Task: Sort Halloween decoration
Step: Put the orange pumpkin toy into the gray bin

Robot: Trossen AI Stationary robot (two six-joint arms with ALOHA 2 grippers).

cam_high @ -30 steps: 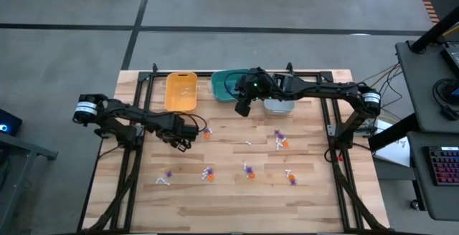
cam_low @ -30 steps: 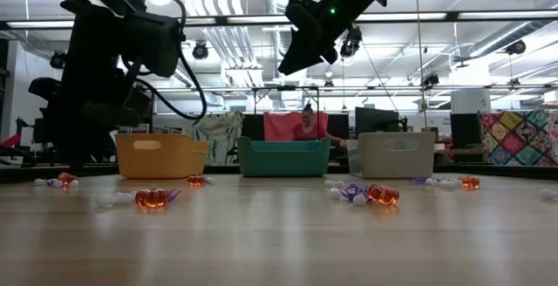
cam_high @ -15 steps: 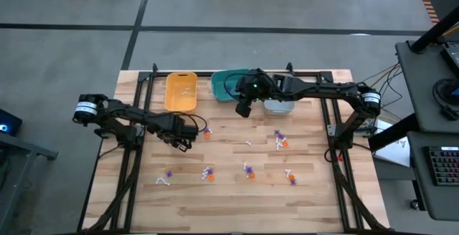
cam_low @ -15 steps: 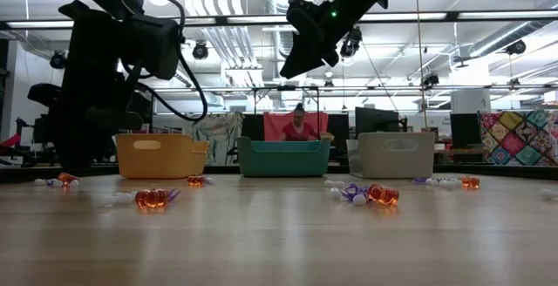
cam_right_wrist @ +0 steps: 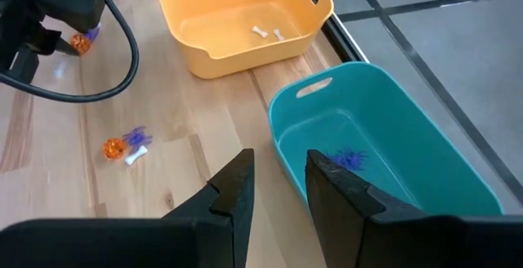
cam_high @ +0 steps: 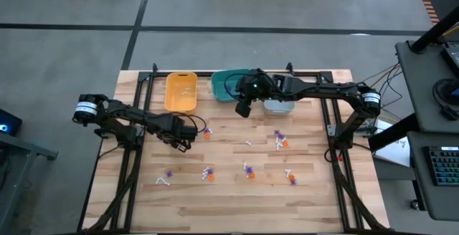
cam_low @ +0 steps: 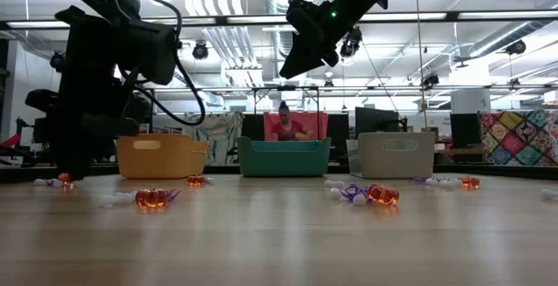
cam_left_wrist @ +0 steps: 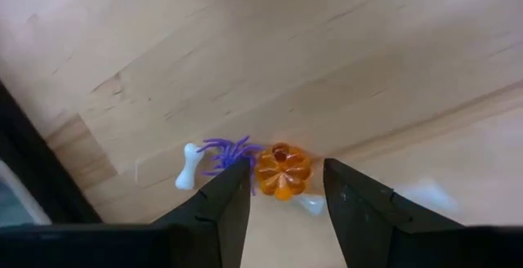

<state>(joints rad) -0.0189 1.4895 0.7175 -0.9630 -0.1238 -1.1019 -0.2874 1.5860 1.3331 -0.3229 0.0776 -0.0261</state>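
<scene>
Closest in the left wrist view, the left tool [cam_left_wrist: 282, 207] hangs low over the wooden table [cam_left_wrist: 343, 47], its two dark fingers [cam_left_wrist: 225, 207] apart and empty. Between the tips lies an orange pumpkin trinket [cam_left_wrist: 283, 170]. Touching the pumpkin on one side is a purple spider trinket [cam_left_wrist: 230, 154], with a white bone trinket [cam_left_wrist: 188, 167] just beyond the spider.

The likely trouble: because the spider touches the pumpkin, closing here could pinch both, or flick the spider and bone aside, and two colours could end up in one bin. One fingertip sits over the spider's legs, so it may press them down.

In the high view, more of the Halloween decoration [cam_high: 280, 140] lies scattered on the table, farther from the pumpkin and toward the right arm's side.

Farther from the pumpkin still, the right tool [cam_right_wrist: 278, 190] hovers at the near rim of the teal bin [cam_right_wrist: 425, 145], fingers apart, holding nothing visible. Purple trinkets [cam_right_wrist: 350, 159] lie inside it. Beside it, the yellow bin [cam_right_wrist: 204, 47] holds white pieces [cam_right_wrist: 269, 32]. The grey bin [cam_high: 278, 107] is partly covered by the right arm, so its contents cannot be seen.

A small pale piece beside the pumpkin is half hidden by the left tool's finger.
</scene>
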